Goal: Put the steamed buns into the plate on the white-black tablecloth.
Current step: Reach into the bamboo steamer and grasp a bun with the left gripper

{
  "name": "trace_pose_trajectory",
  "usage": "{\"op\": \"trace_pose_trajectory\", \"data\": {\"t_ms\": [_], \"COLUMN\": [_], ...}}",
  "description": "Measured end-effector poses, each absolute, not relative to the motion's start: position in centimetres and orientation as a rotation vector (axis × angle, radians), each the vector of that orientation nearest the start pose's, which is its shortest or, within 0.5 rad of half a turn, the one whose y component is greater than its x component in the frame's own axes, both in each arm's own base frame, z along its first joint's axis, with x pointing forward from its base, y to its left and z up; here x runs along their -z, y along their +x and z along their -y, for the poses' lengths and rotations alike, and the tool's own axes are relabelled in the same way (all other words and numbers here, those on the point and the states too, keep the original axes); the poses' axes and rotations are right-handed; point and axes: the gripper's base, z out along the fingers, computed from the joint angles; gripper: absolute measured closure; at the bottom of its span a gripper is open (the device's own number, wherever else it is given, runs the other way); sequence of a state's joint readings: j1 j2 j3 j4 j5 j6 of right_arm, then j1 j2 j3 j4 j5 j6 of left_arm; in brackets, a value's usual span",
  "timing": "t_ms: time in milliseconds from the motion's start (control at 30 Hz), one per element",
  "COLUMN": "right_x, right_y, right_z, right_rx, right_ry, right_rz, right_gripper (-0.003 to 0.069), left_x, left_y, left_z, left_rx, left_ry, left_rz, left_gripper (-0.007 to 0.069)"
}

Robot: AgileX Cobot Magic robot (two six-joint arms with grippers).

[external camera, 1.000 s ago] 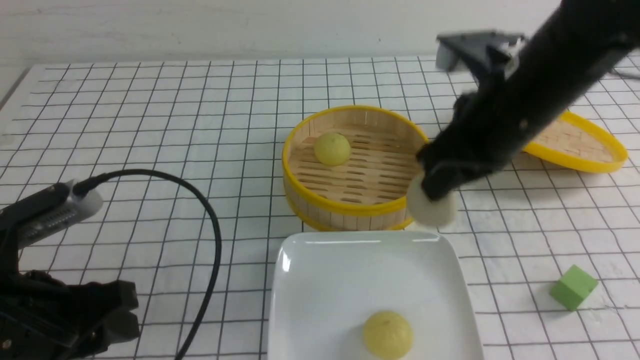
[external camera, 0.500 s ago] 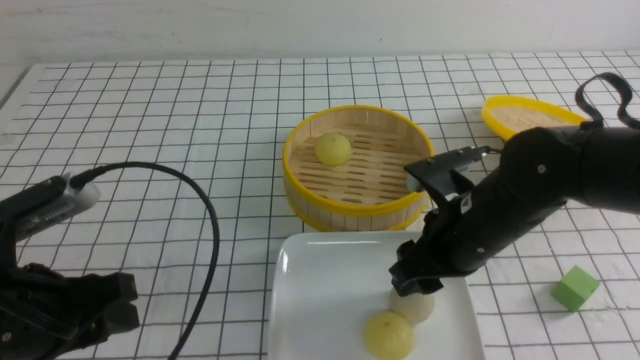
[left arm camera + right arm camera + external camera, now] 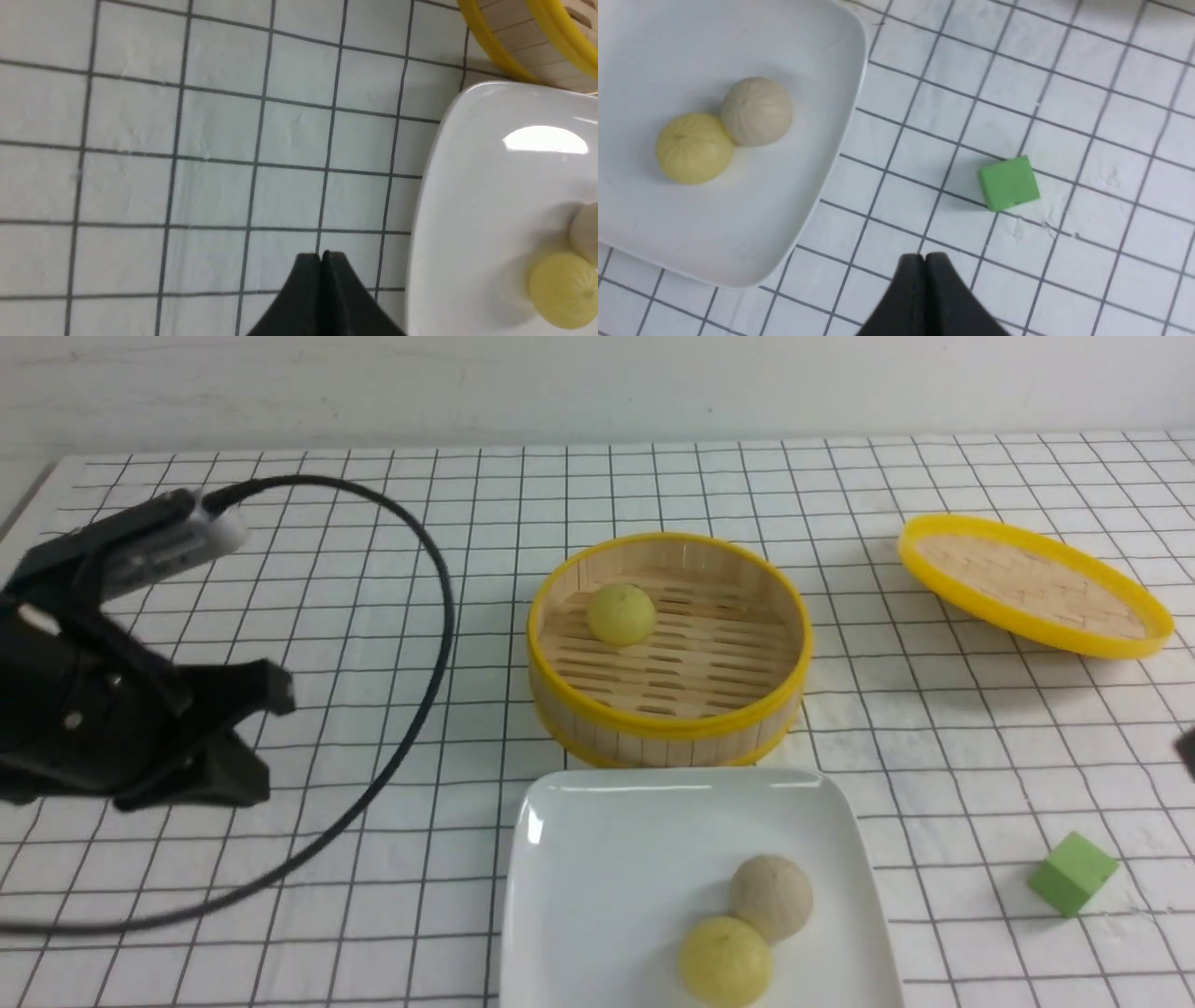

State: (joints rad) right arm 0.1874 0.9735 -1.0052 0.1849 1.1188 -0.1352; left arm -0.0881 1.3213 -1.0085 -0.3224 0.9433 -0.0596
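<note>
The white-black tablecloth is covering the surface, its thin black grid showing small wrinkles. Near its middle, the round yellow-rimmed bamboo steamer basket is sitting just beyond the glossy white square plate, which is lying toward the near edge. The yellow-rimmed woven lid is resting toward the far right corner, and the green cube is lying right of the plate, nearer the near edge.

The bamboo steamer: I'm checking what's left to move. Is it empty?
Not empty: the bamboo steamer has its lid off, and one yellow bun sits inside.
</note>
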Motion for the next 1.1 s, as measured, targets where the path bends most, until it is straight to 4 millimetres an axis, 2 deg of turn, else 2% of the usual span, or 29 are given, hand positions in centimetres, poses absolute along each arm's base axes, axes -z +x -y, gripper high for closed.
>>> {"op": "trace_pose_trajectory", "data": {"t_ms": [67,167,200,300,333,367,400,467,500,533,567,600,633,700,833,1000,1067,1100], "right_x": [-34.9,-33.4,-32.7,-30.8,-30.9,-29.8,-29.7,-28.4,-28.3,-27.8,-27.6,-27.5,-27.5,-27.6,-27.7,-27.7,-27.7,-27.7], "right_y": [14.3,11.8,11.3,10.0,10.0,9.6,9.6,9.4,9.4,9.4,9.4,9.4,9.4,9.6,9.7,9.7,9.7,9.7], "right_z": [-3.9,-3.3,-3.2,-2.9,-2.9,-2.9,-2.9,-2.9,-2.9,-3.0,-3.0,-3.0,-3.0,-3.0,-3.0,-3.0,-3.0,-3.0], "right_rx": [-0.257,-0.254,-0.256,-0.255,-0.255,-0.258,-0.259,-0.267,-0.269,-0.287,-0.293,-0.297,-0.298,-0.299,-0.298,-0.302,-0.302,-0.302], "right_ry": [-0.314,-0.274,-0.267,-0.249,-0.249,-0.241,-0.239,-0.233,-0.232,-0.222,-0.218,-0.212,-0.211,-0.204,-0.198,-0.196,-0.196,-0.197], "right_rz": [-2.490,-2.413,-2.397,-2.364,-2.360,-2.368,-2.369,-2.394,-2.396,-2.404,-2.408,-2.409,-2.407,-2.388,-2.365,-2.365,-2.364,-2.364], "right_gripper": [0.0673,0.0673,0.0673,0.0672,0.0671,0.0671,0.0671,0.0670,0.0670,0.0669,0.0669,0.0668,0.0668,0.0667,0.0667,0.0664,0.0663,0.0662], "left_x": [-28.9,-28.9,-29.0,-29.2,-29.6,-29.2,-29.6,-28.8,-28.7,-27.9,-28.4,-27.6,-27.5,-26.5,-24.9,-22.6,-21.7,-20.8], "left_y": [27.0,30.1,31.0,34.2,34.3,36.0,36.2,38.5,38.8,39.7,40.3,41.1,41.4,43.0,44.9,45.9,46.1,46.3], "left_z": [5.7,9.4,10.3,14.8,15.0,17.1,17.5,20.2,20.6,21.9,22.5,23.3,23.5,24.7,25.6,26.1,26.2,26.3], "left_rx": [0.477,0.498,0.499,0.478,0.485,0.449,0.452,0.378,0.365,0.320,0.303,0.261,0.251,0.223,0.219,0.214,0.208,0.203], "left_ry": [-0.086,0.070,0.102,0.208,0.210,0.232,0.234,0.267,0.274,0.300,0.308,0.325,0.330,0.336,0.286,0.271,0.273,0.275], "left_rz": [-2.763,-2.782,-2.778,-2.756,-2.744,-2.735,-2.720,-2.700,-2.697,-2.699,-2.673,-2.677,-2.671,-2.663,-2.653,-2.668,-2.679,-2.689], "left_gripper": [0.0622,0.0622,0.0622,0.0593,0.0590,0.0552,0.0547,0.0471,0.0456,0.0400,0.0368,0.0321,0.0313,0.0221,0.0153,0.0147,0.0160,0.0202]}}
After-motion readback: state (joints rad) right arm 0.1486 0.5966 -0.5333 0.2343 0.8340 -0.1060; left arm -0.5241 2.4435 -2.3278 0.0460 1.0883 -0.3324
